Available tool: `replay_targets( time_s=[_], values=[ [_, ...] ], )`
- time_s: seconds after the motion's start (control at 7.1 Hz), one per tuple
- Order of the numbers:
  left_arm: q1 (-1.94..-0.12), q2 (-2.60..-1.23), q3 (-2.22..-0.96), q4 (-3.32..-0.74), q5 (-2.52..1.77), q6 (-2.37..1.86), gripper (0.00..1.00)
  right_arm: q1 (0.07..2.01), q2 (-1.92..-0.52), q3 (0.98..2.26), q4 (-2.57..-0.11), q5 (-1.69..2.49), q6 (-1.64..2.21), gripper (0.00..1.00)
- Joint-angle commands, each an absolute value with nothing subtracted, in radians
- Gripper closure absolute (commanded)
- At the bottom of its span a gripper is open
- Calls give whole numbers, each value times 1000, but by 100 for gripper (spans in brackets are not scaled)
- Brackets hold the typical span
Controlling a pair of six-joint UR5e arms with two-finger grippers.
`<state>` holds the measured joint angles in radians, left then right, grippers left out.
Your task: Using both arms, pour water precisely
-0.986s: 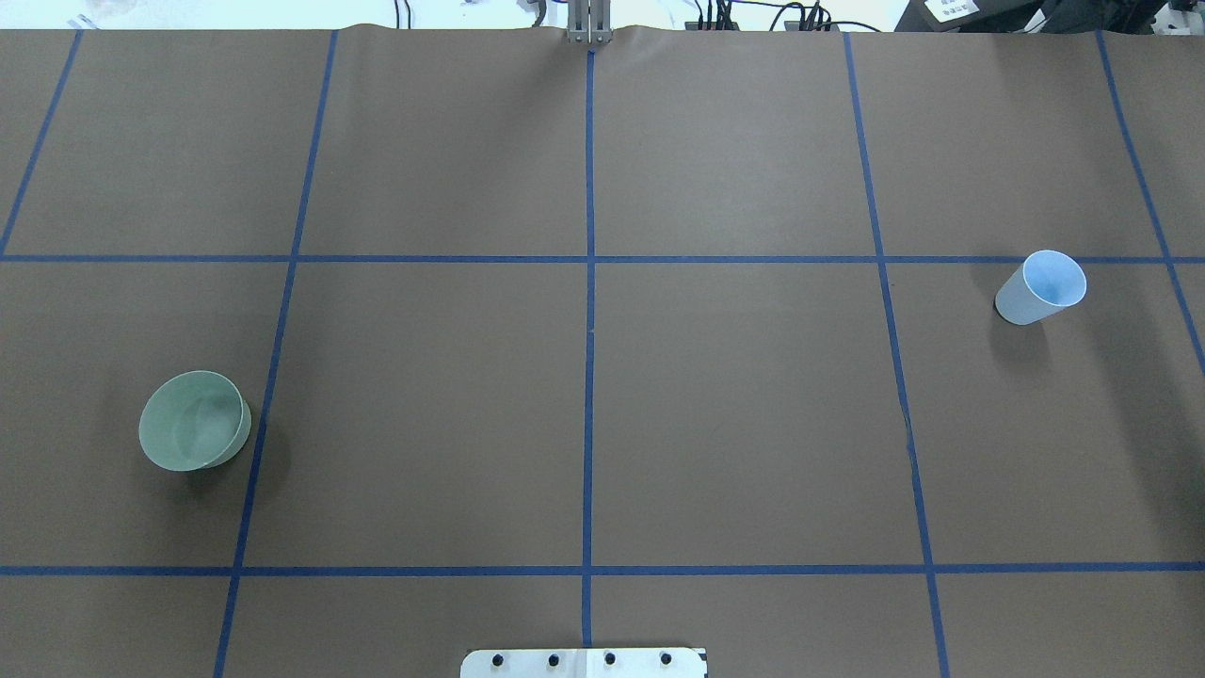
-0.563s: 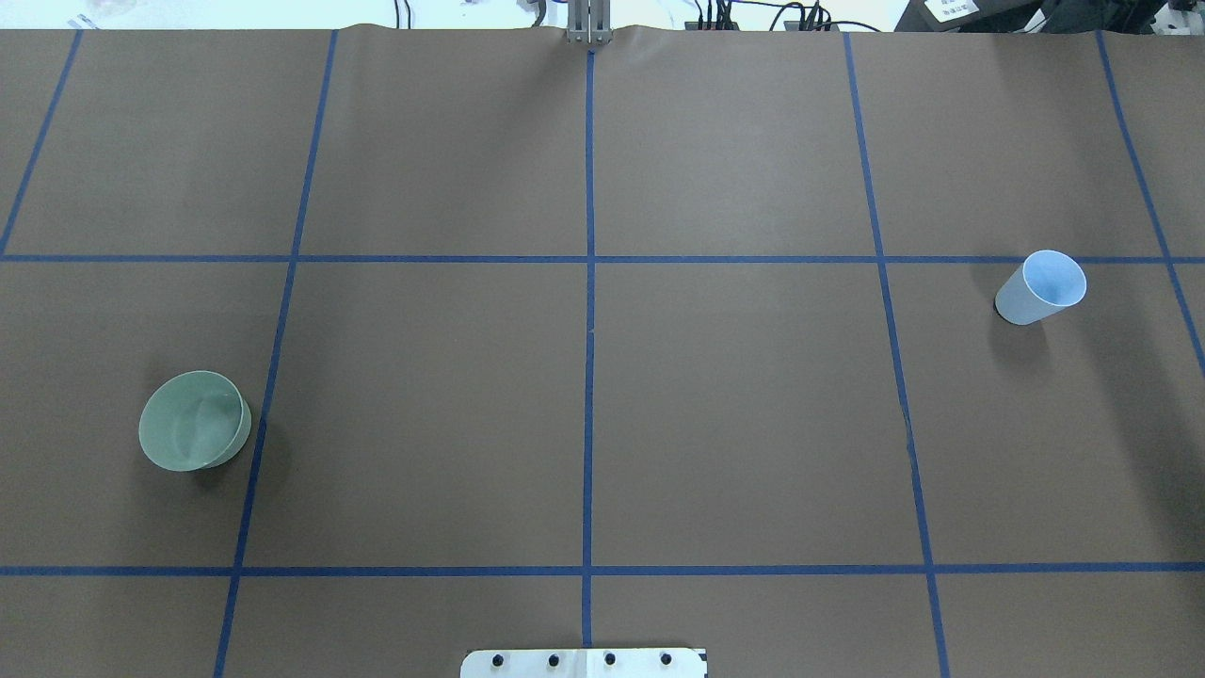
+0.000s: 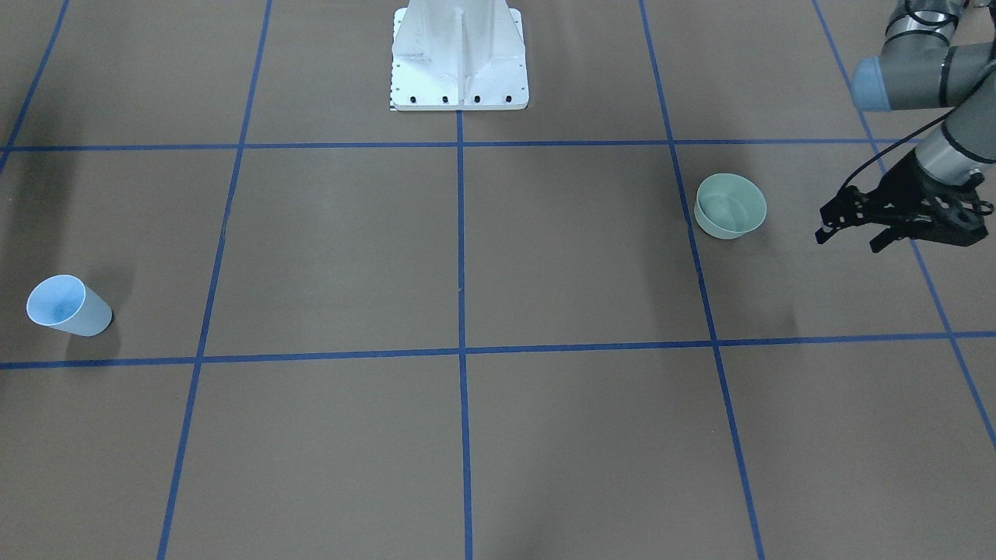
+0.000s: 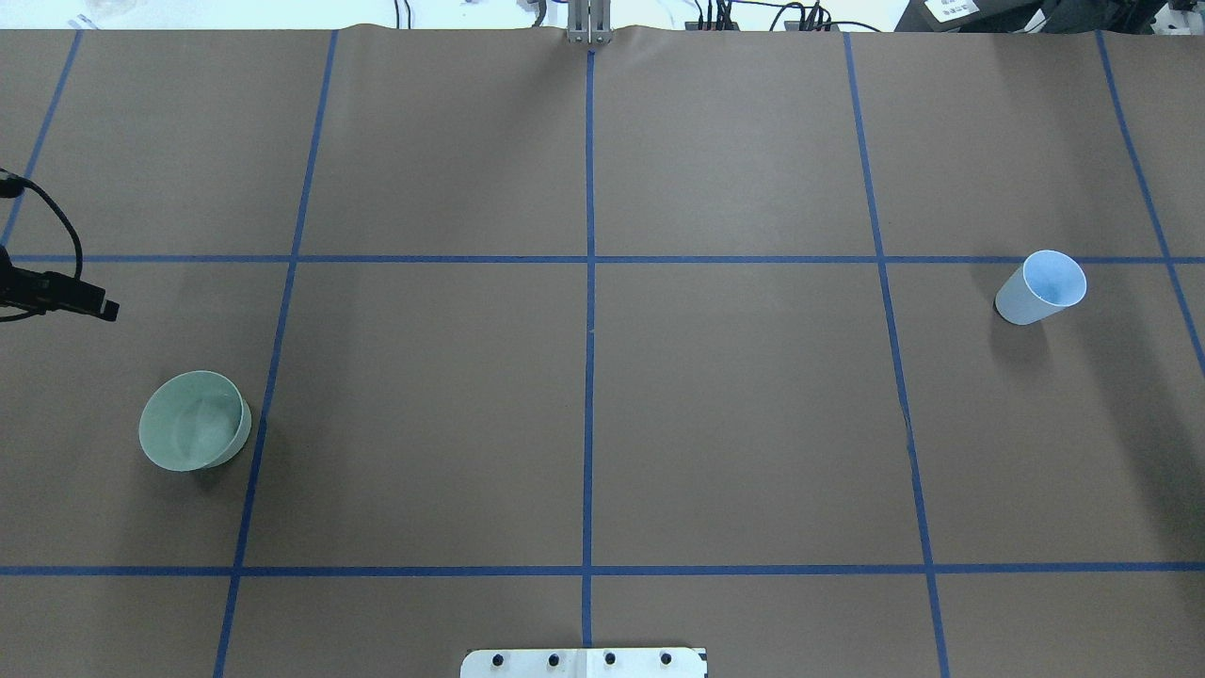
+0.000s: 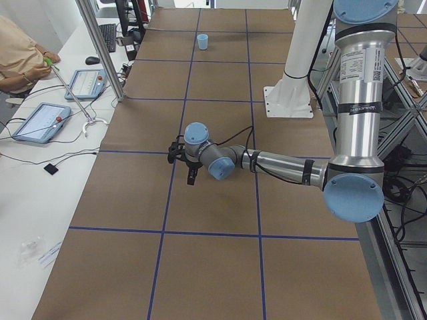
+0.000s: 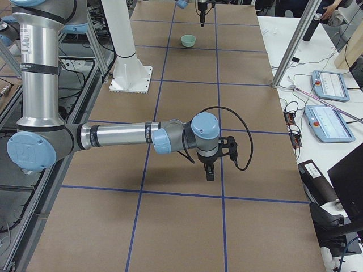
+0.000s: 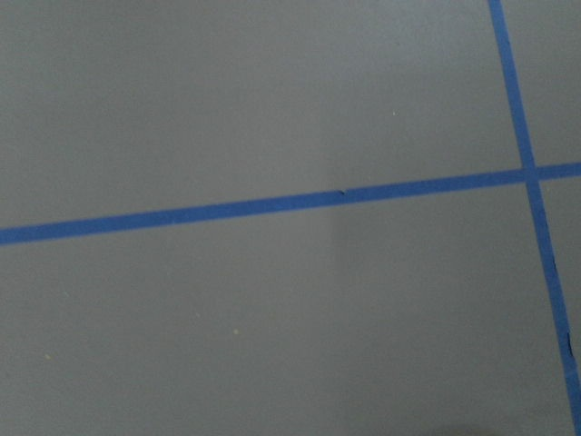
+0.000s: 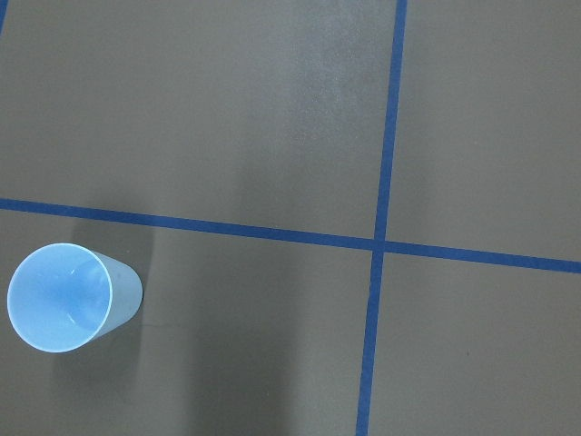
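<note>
Nearest us is the white pedestal (image 4: 584, 662) at the table's (image 4: 734, 395) edge. Further out on our left stands the green bowl (image 4: 193, 420), upright, just beside a blue tape line (image 4: 273, 367). No water shows in it. Beyond the bowl and apart from it hangs the left gripper (image 3: 848, 239), its fingers spread and holding nothing, above the bare table. About as far out, at our far right, the blue cup (image 4: 1041, 287) stands upright and untouched. The right gripper (image 6: 209, 170) points down over the table, clear of the cup. Only the side camera shows it, and its fingers stand open.
</note>
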<state>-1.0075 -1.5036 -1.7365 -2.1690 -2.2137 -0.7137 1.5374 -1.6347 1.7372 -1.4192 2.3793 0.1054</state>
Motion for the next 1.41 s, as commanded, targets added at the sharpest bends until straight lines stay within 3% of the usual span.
replay_targets(
  time_s=[0.0,0.28,0.42,0.56,0.7,0.99,1.13,1.27],
  values=[
    [-846,-1402,-1871,-2178,-2149,-820,0,1537,-1635,1735,-1419,2379,106,0],
    [-752,-1410,-1868,-2177,-2062,-885,1,1537,-1635,1733,-1419,2378,106,0],
    [-747,-1413,-1864,-2177,-2060,-887,16,1537,-1634,1733,-1419,2378,106,0],
    [-747,-1413,-1861,-2174,-2062,-885,37,1537,-1635,1732,-1419,2378,106,0],
    [-747,-1414,-1855,-2174,-2062,-881,48,1537,-1635,1732,-1419,2378,106,0],
    [-747,-1437,-1827,-2174,-2063,-876,56,1537,-1635,1732,-1419,2378,106,0],
    [-747,-1439,-1822,-2174,-2065,-876,70,1537,-1634,1732,-1419,2378,106,0],
    [-747,-1439,-1824,-2175,-2066,-876,100,1537,-1634,1732,-1419,2378,106,0]
  ],
)
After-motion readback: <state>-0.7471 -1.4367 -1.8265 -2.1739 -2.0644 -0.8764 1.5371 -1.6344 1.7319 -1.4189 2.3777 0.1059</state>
